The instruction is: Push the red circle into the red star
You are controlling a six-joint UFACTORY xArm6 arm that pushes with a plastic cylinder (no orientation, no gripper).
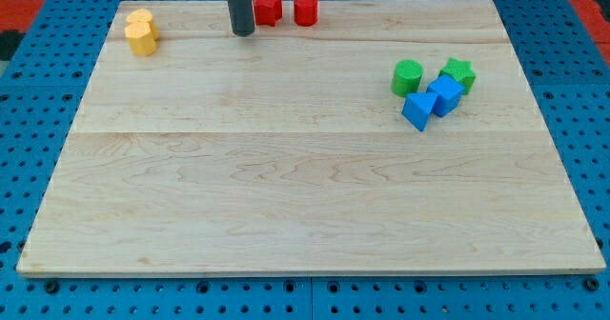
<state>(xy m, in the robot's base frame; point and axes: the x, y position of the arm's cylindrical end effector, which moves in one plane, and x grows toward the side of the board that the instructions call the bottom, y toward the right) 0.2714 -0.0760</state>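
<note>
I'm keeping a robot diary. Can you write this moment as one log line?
my tip: just left of red star block | red circle block: right of star, small gap | wooden board: push pending

Your rod comes down from the view's top edge, left of centre, standing upright and dark grey (its upper part is cut off by the frame, so nothing of the arm above shows). My tip (243,32) is moving at the far side of the scene, down at surface height.
</note>
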